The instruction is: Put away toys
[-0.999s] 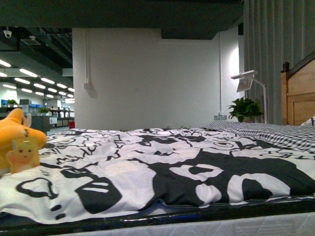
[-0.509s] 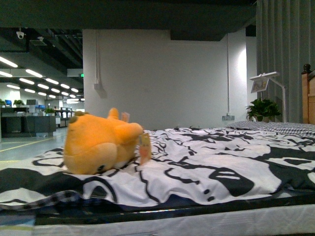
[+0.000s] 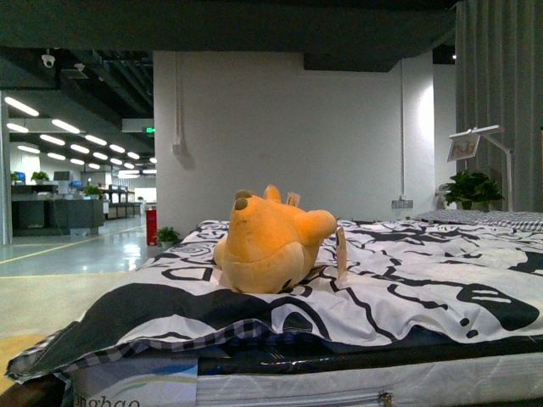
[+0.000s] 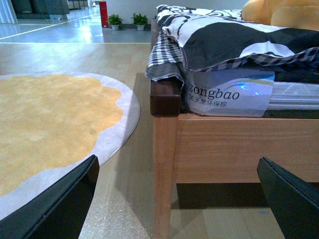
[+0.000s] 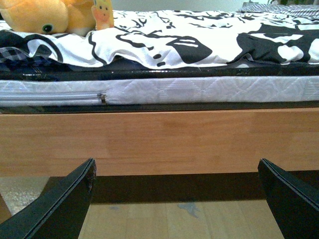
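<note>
An orange-yellow plush toy (image 3: 267, 242) lies on the black-and-white bedspread near the bed's left end, with a paper tag (image 3: 341, 252) standing beside it. The right wrist view shows the same toy (image 5: 47, 16) and its tag (image 5: 102, 12) on top of the bed, well above my right gripper (image 5: 177, 199), which is open and empty down by the wooden bed frame. In the left wrist view only a strip of the toy (image 4: 279, 12) shows over the bed corner. My left gripper (image 4: 178, 199) is open and empty near the floor, facing the bed's corner post.
The wooden bed frame (image 5: 159, 142) and mattress (image 5: 199, 89) stand right in front of both grippers. The corner post (image 4: 164, 149) rises by the left gripper. A round yellow rug (image 4: 50, 119) lies on the floor to the left. A potted plant (image 3: 471, 188) and lamp (image 3: 475, 140) stand at the far right.
The front view has swung to the left: the plush toy has shifted from the picture's left edge to its middle, and the bed's left end and the hall beyond it have come into view.
</note>
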